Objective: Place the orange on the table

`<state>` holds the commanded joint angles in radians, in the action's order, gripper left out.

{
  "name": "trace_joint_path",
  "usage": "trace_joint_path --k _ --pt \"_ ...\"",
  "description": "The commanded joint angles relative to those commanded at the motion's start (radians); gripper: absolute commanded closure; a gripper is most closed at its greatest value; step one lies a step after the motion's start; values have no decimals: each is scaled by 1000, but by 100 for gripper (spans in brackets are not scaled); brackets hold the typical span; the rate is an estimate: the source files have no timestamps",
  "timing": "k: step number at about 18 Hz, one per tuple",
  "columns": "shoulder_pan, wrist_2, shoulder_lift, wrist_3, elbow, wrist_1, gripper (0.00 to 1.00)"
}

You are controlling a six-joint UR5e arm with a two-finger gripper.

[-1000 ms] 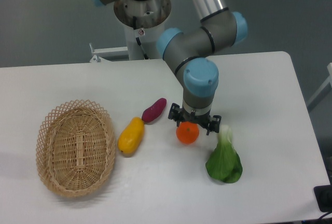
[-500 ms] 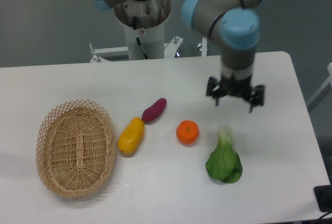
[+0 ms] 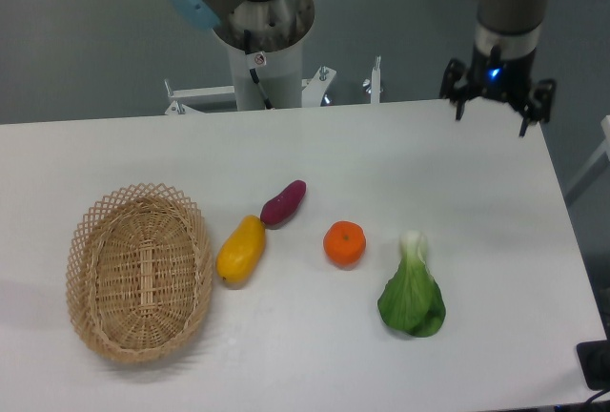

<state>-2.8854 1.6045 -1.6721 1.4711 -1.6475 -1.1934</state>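
**A:** Where is the orange, and is there more than one?

**B:** There is one orange [image 3: 344,243], small and round, resting on the white table [image 3: 191,150] a little right of the table's middle. Nothing is touching it.

**A:** What lies around it?

**B:** One of each. To its left is a yellow mango-like fruit [image 3: 240,250], lying at a slant. Just above that fruit, and up and left of the orange, is a purple sweet potato [image 3: 283,202]; its lower end is just beside the yellow fruit's top. To the orange's right is a leafy green vegetable [image 3: 412,290] with a pale stalk pointing away from the camera. The orange sits between the yellow fruit and the vegetable, apart from both.

**A:** Where is the gripper relative to the orange?

**B:** There is one gripper [image 3: 498,104], at the far right edge of the table, well apart from the orange, up and to the right of it. Its two dark fingers [image 3: 459,92] point downward with a clear gap between them, and they hold nothing. A small blue light glows on the gripper body.

**A:** Any containers?

**B:** One oval woven wicker basket [image 3: 195,240] stands at the left side of the table, just beside the yellow fruit. Only its woven bottom shows inside; no fruit or vegetable lies in it.

**A:** Anything else?

**B:** The arm's pedestal [image 3: 261,45] rises behind the table's far edge, near the middle.
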Motion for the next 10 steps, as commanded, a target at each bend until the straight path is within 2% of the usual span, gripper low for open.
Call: trace_joint_path --k 2,3,10 --pt "-18 -17 0 6 0 3 0" --pt "-21 -24 0 -8 20 5 0" --pt "-35 -28 -5 2 135 -121 0"
